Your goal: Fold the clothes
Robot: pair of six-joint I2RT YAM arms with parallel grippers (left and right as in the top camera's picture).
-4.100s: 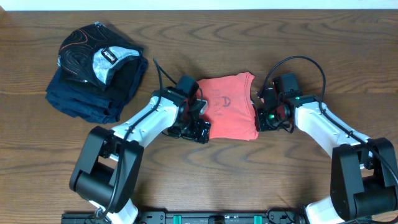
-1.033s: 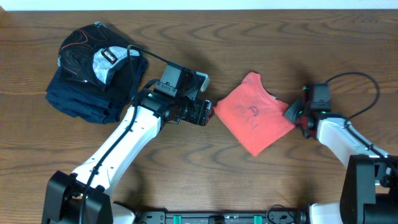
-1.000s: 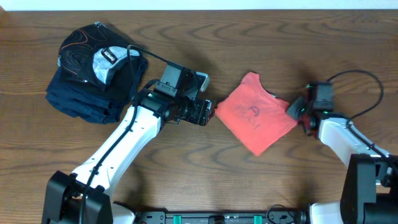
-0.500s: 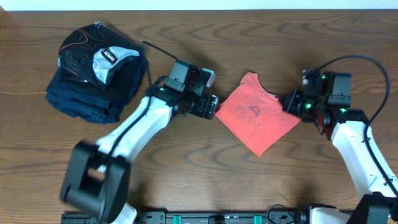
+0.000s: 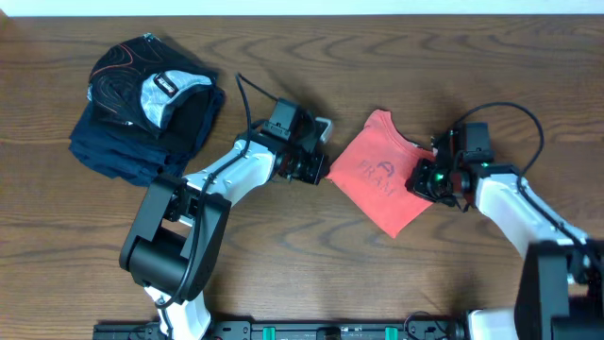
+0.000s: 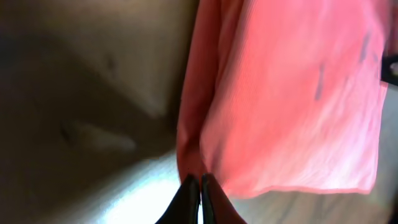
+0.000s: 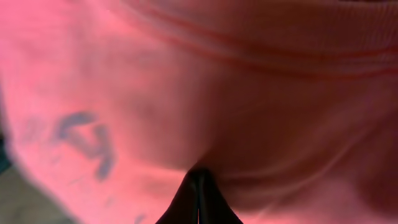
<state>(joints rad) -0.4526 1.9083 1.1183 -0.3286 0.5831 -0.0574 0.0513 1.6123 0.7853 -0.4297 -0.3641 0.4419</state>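
The worktop (image 5: 311, 274) is dark brown wood with a strong grain. A pale strip (image 5: 302, 6) runs along its far edge, and nothing of the room shows beyond that.

Near the far left corner sits a pile of dark garments (image 5: 132, 146), navy and black, with a grey-white patterned piece (image 5: 156, 94) on top.

The coral-red T-shirt (image 5: 382, 184) lies folded into a rough square, turned so that its corners point at the worktop's edges. It is right of the worktop's middle and well apart from the pile. The lettering (image 5: 377, 170) on it reads 'FRAM' from overhead.

The left gripper (image 5: 319, 168) is at the shirt's left corner. In the left wrist view its tips are pressed together right at the folded edge of the cloth (image 6: 292, 106). Whether any fabric is caught between them cannot be told, and the wood there is a dark blur.

The right gripper (image 5: 422, 178) is over the shirt's right corner, shut against the T-shirt. In its own camera the cloth (image 7: 186, 81) puckers in around the closed tips. Only smeared blue marks (image 7: 87, 140) of the lettering show there, and the shirt's edges are cut off.
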